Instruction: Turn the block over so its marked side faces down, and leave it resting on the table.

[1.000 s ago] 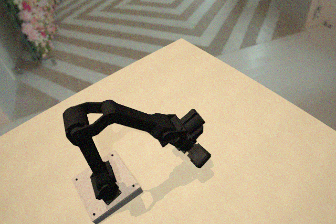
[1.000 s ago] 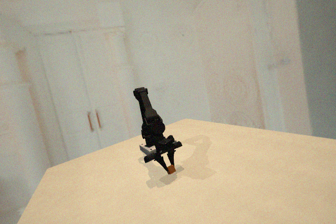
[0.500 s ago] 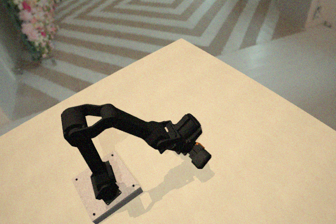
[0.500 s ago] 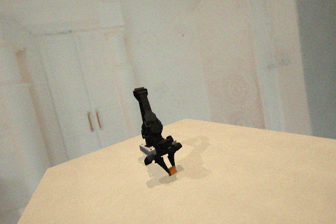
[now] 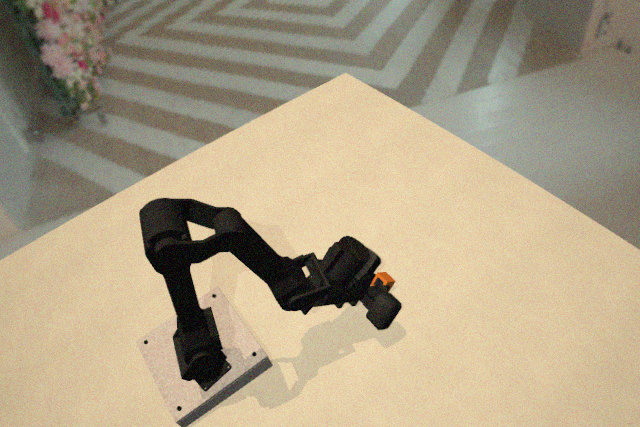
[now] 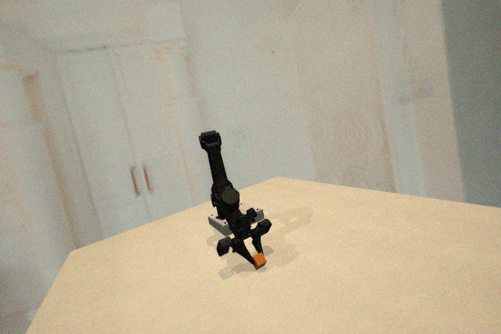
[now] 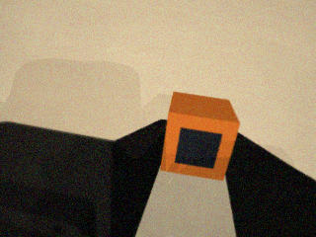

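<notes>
The orange block (image 5: 384, 278) (image 6: 259, 260) (image 7: 202, 110) is held between the two black fingertips. Its marked side, with a dark square (image 7: 197, 148), faces back toward the wrist camera, not straight down. My gripper (image 5: 381, 282) (image 6: 258, 258) (image 7: 197, 133) is shut on the block and points outward and down at a slant. The block looks held off the table (image 5: 465, 257) (image 6: 364, 265) (image 7: 237, 44), but the exact gap underneath is hard to tell. In the top view, the gripper hides part of the block.
The arm's base plate (image 5: 235, 329) (image 6: 218, 225) stands on the table behind the gripper. The arm's shadow falls on the table beneath and beside it. The table's far corner (image 5: 345, 76) shows in the top view.
</notes>
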{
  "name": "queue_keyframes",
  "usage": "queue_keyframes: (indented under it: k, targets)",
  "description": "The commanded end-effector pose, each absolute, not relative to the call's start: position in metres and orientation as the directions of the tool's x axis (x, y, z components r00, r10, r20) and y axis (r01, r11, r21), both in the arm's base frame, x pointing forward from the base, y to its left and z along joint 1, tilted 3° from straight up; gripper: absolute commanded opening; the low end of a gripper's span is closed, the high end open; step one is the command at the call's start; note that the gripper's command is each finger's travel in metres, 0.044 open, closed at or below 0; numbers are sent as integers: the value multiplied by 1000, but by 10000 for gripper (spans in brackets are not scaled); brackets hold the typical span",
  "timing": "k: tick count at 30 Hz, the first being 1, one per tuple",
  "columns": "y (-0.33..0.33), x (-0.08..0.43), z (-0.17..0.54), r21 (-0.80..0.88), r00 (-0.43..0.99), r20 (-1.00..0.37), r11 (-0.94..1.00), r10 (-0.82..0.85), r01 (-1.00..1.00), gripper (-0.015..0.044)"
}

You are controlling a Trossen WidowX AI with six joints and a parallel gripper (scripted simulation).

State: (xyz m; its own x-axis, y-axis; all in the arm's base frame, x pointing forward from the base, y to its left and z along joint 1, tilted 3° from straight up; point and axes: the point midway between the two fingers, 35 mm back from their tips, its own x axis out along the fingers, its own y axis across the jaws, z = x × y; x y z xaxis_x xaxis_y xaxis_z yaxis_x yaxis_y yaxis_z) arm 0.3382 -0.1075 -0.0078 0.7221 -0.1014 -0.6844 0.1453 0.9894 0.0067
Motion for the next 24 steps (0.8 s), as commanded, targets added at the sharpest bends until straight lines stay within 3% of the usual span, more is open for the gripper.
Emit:
queue_keyframes:
  k: [1, 13, 24]
  targets:
    - [-106, 334, -15, 16, 744, -660, 989, -100, 147, 0]
    - [-101, 322, -11, 11, 843, -526, 990, -114, 141, 0]
    - [-101, 320, -9, 11, 857, -501, 990, -116, 141, 0]
